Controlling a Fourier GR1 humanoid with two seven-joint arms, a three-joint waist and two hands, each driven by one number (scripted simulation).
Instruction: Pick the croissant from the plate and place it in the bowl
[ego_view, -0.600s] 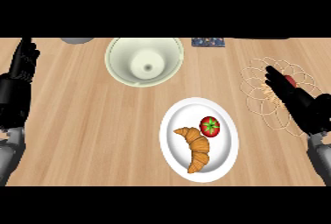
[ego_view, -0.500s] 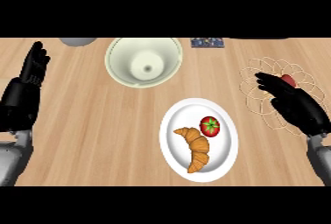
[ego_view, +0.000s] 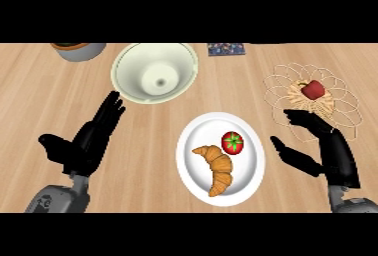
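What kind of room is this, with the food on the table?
Probably a kitchen. A wooden counter holds a white plate with a croissant and a tomato, a pale bowl, and a wire basket with a red pepper.

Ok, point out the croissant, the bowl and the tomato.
croissant (ego_view: 216, 168), head view, middle of its body.
bowl (ego_view: 130, 67), head view, inner left wall.
tomato (ego_view: 233, 143), head view, its red top.
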